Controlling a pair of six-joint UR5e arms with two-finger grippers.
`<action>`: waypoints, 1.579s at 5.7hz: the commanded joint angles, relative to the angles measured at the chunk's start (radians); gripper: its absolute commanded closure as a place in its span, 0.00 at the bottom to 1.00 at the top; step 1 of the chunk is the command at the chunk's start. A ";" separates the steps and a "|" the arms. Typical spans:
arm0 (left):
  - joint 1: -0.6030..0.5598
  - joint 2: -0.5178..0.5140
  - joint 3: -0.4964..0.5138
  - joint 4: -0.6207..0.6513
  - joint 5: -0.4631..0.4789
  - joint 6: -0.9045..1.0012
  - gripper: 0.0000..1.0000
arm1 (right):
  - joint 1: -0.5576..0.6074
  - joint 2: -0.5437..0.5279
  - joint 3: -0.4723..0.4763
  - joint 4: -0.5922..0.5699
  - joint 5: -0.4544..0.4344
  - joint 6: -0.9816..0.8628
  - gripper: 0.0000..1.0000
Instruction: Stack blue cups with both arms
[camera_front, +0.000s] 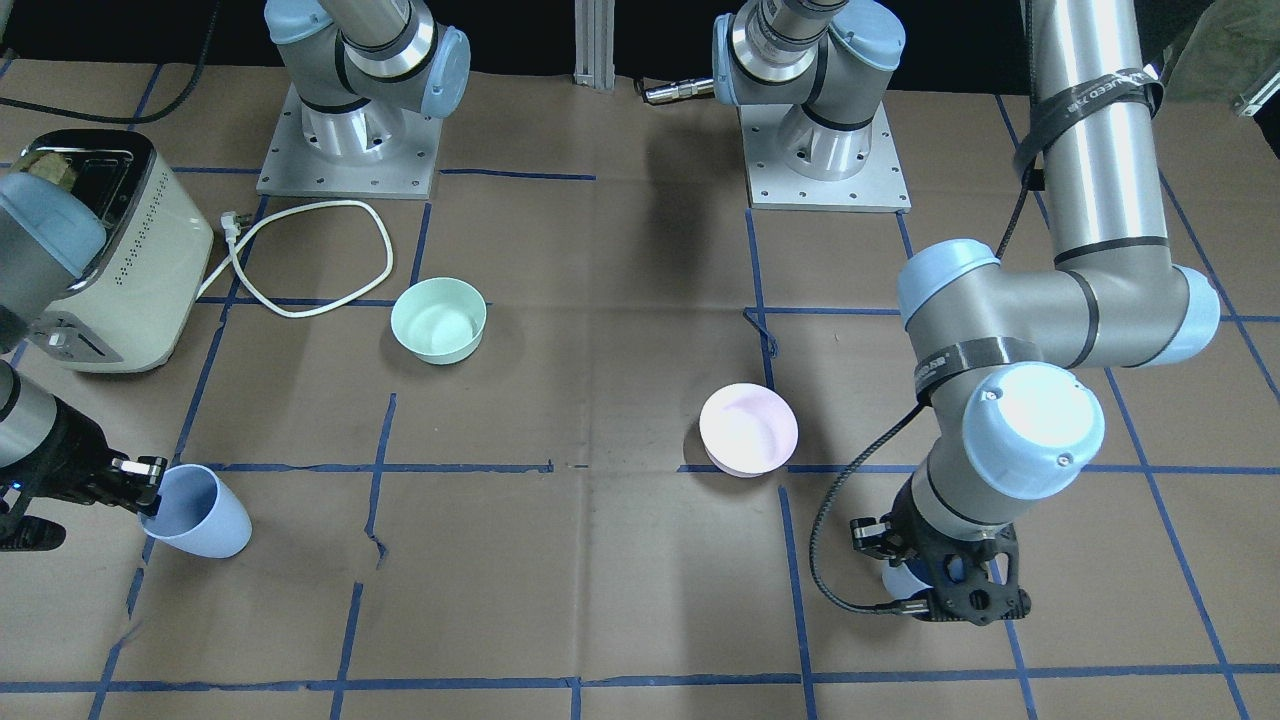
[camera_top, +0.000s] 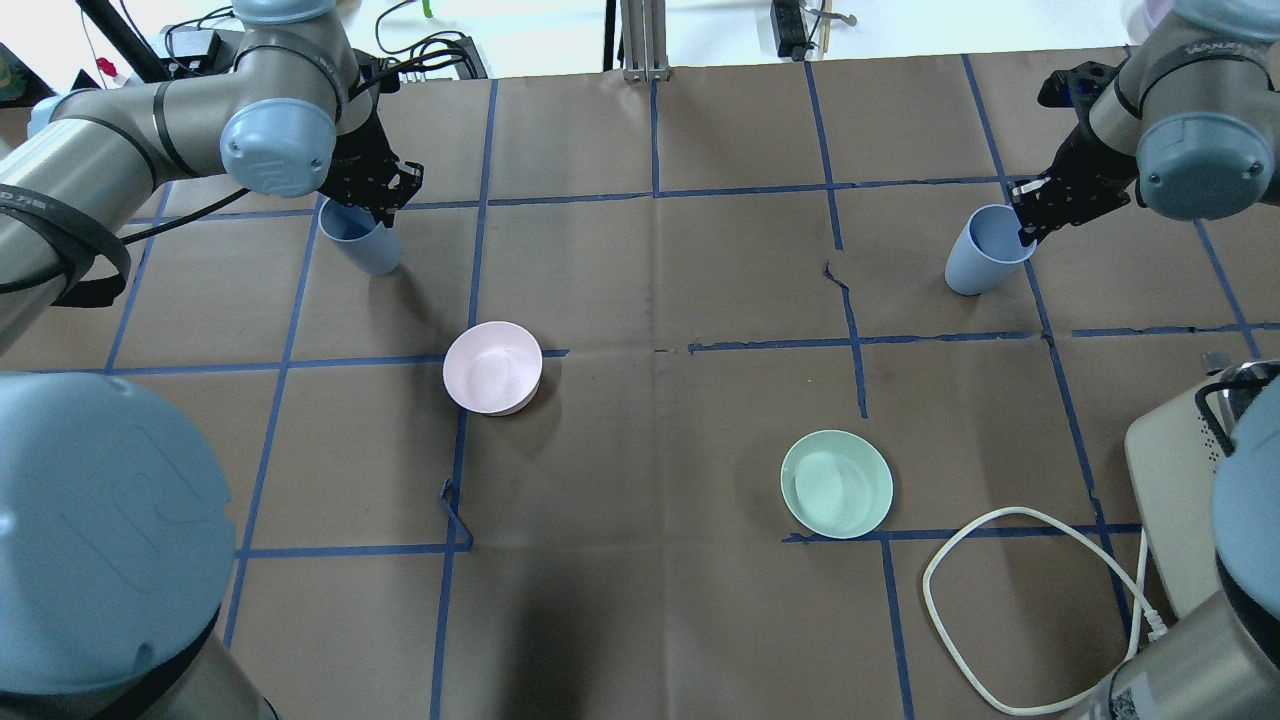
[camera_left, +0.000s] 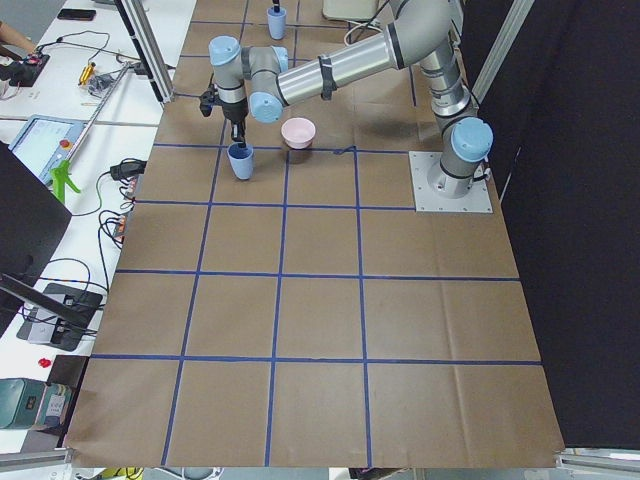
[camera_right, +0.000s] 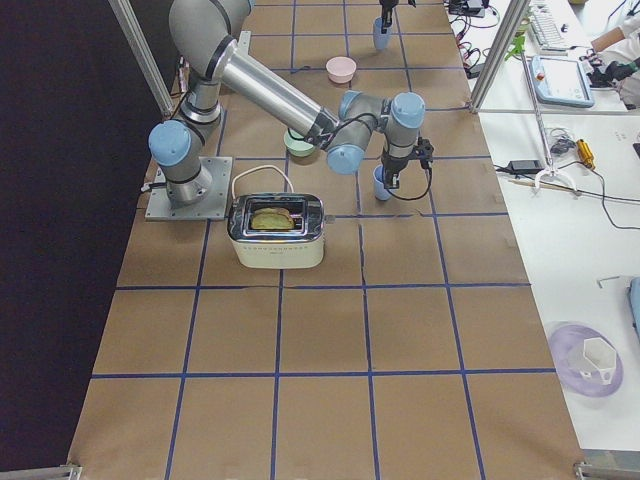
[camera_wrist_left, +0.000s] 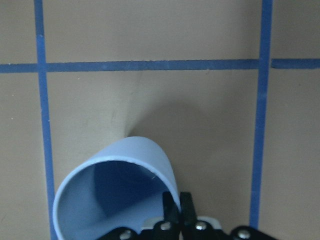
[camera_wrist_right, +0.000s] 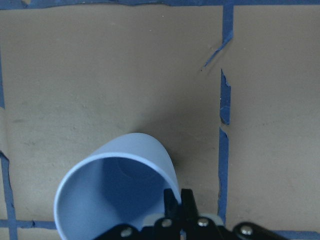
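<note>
At left cup (camera_top: 368, 250): left gripper (camera_top: 384, 210) pinching rim wall.
At right cup (camera_top: 968, 268): right gripper (camera_top: 1026, 230) likewise clamped.
Advice: lift straight — hold both upright.

left cup (camera_front: 897, 580) mostly behind left claw (camera_front: 935, 583) | toaster (camera_top: 1172, 495) cropped, seemingly half

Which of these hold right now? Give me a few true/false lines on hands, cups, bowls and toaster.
1. The left hand pinches the rim of the left blue cup. True.
2. The right hand hangs open above the right blue cup. False: it is shut on that cup's rim.
3. The two cups are nested. False: they are far apart, well in from the ends of the table.
4. The pink bowl sits nearer the left blue cup than the mint-green bowl does. True.
5. The toaster is empty. False: toast shows in its slots.
</note>
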 joint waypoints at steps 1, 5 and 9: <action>-0.141 0.000 0.040 0.003 -0.018 -0.203 1.00 | 0.005 -0.023 -0.048 0.011 0.002 0.020 0.94; -0.414 -0.095 0.059 0.226 -0.132 -0.715 0.97 | 0.056 -0.183 -0.391 0.625 -0.056 0.135 0.94; -0.418 -0.065 0.048 0.210 -0.115 -0.632 0.02 | 0.056 -0.178 -0.373 0.621 -0.047 0.131 0.93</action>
